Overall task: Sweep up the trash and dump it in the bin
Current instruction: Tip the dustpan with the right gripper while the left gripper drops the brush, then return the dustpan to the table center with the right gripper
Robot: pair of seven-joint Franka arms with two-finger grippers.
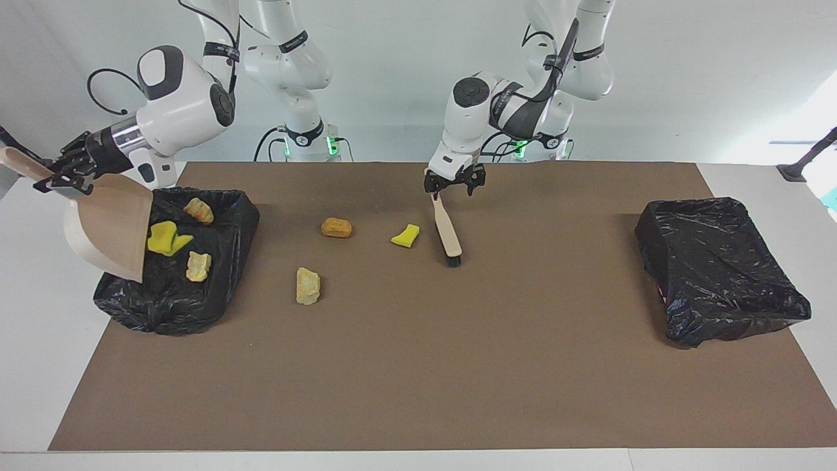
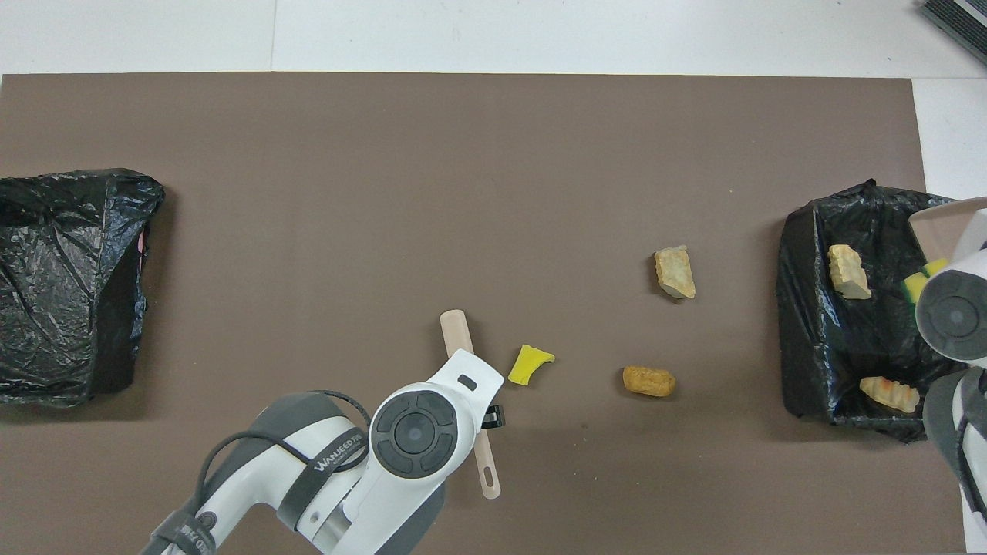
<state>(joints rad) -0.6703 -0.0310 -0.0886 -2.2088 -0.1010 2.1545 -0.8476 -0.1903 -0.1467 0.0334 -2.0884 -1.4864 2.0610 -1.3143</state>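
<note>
3 trash pcs (image 1: pixel 337 227) on mat, 3 in bin (image 1: pixel 216 288); 2 bins.

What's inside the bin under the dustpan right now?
The bin holds two tan bread-like lumps and a yellow sponge scrap. The tilted dustpan hides the rest.
</note>
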